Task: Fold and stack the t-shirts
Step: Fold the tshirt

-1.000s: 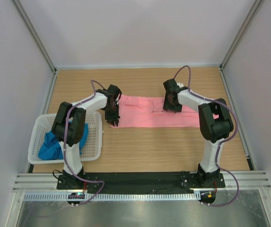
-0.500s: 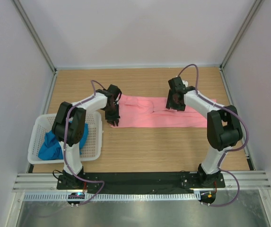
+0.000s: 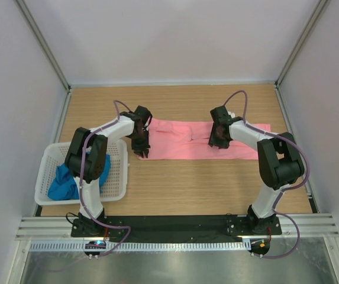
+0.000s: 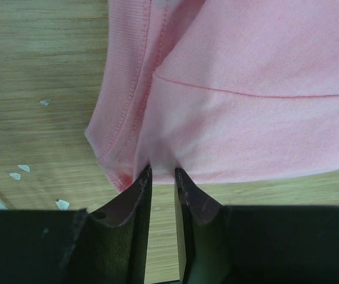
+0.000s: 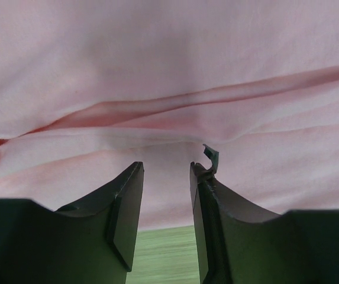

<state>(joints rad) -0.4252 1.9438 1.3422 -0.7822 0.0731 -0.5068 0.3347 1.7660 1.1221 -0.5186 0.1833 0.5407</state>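
The salmon pink t-shirt [image 3: 181, 142] lies spread in a long band across the middle of the table. My left gripper [image 3: 141, 152] is at its near left corner, jaws nearly together with the hem at the tips [image 4: 163, 171]; the shirt [image 4: 246, 89] fills that view. My right gripper [image 3: 218, 144] is over the shirt's right half, open, with the fabric [image 5: 169, 71] just beyond the tips [image 5: 166, 168] and nothing between them. The bright blue t-shirt [image 3: 63, 183] lies crumpled in the basket.
The white perforated basket [image 3: 119, 177] stands at the near left, beside the left arm. Bare wooden table [image 3: 187, 183] lies in front of the pink shirt. Grey walls close the sides and back.
My right gripper has moved a little nearer over the shirt, and the right arm has swung outward, uncovering the shirt's right end. The left gripper has not moved.
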